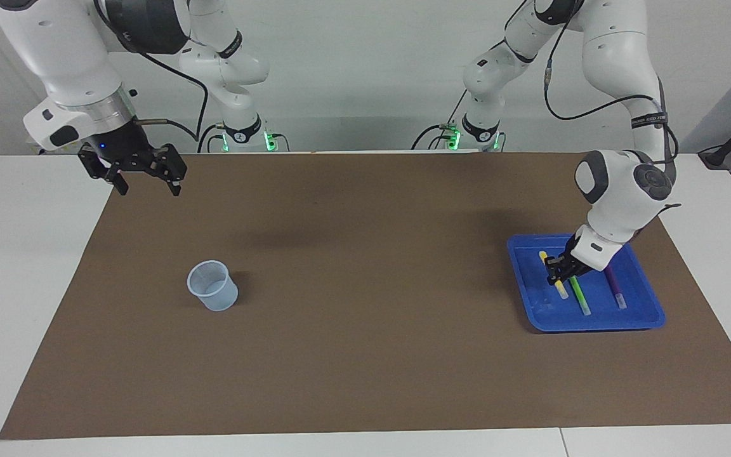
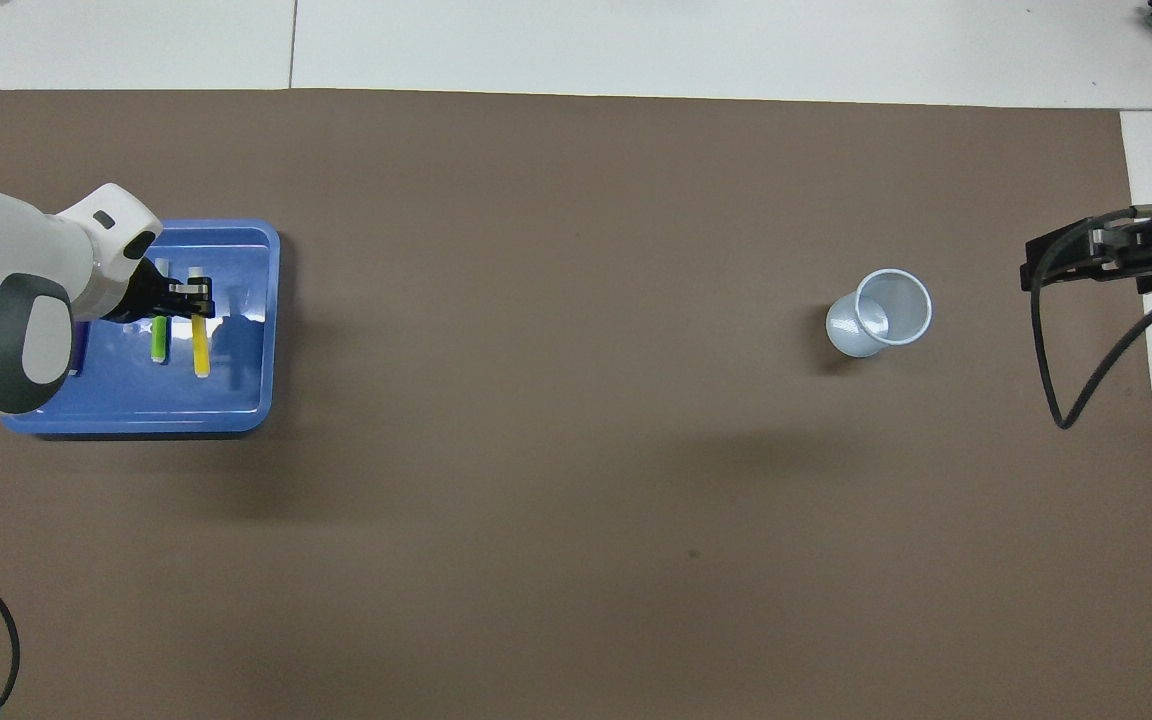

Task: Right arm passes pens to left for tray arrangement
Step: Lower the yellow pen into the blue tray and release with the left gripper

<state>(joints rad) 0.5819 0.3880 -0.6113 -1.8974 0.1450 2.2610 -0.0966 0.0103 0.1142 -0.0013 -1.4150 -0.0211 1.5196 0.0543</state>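
Over at the right arm's end of the counter (image 1: 23,266), the right end effector (image 1: 147,185) hung in the air above the edge of the brown mat (image 1: 365,355), fingers spread wide apart and nothing between them, a silver ring and black cylinder sitting above it; that arm was moving slowly. Next came the small translucent bluish cup (image 1: 212,285), upright on the mat, well apart from everything else. Then a long bare stretch of brown, and there was the blue tray (image 1: 530,298) at the left arm's end. All three pens lay inside it, side by side and roughly parallel: the yellow pen (image 1: 559,291) toward the middle of the counter, the green pen (image 1: 581,299) just beside it, and the purple pen (image 1: 616,293) toward the outer rim, each with its whitish end pointing away from the robots. The left end effector (image 1: 557,266) was down low in the tray, fingers brought together on the yellow pen about midway along it, where the overhead view showed them pinched across its barrel. Whether the pen rested flat on the tray floor under that grip could not be told. A black strap wrapped the left arm's (image 1: 619,57) link with small white lettering on it, too fine to read. No brand or label could be made out on the pens, the cup or the tray.
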